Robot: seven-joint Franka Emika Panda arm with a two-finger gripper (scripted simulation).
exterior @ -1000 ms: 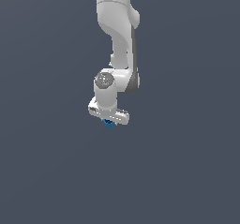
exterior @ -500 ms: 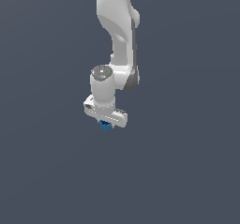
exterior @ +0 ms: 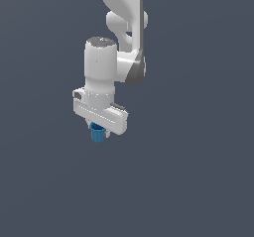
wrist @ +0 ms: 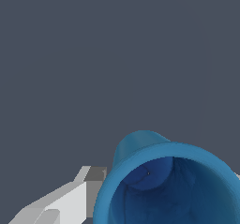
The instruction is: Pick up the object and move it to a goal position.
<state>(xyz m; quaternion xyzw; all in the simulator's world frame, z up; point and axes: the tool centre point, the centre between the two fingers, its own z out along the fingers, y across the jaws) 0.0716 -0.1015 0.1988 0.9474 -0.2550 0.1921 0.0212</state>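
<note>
I see the blue cup point(exterior: 97, 133), a small hollow cylinder with a wider rim band, hanging just under the white gripper point(exterior: 99, 128) amid plain grey. In the wrist view one grey-tipped finger point(wrist: 96, 181) touches the cup's point(wrist: 168, 185) side, jaws clamped on it. Its open mouth faces the wrist camera, long axis roughly upright.

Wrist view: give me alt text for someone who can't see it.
A hollow blue cup, seen from above its open rim, fills the lower frame, with a white gripper finger against its side. Behind is plain dark grey background.
</note>
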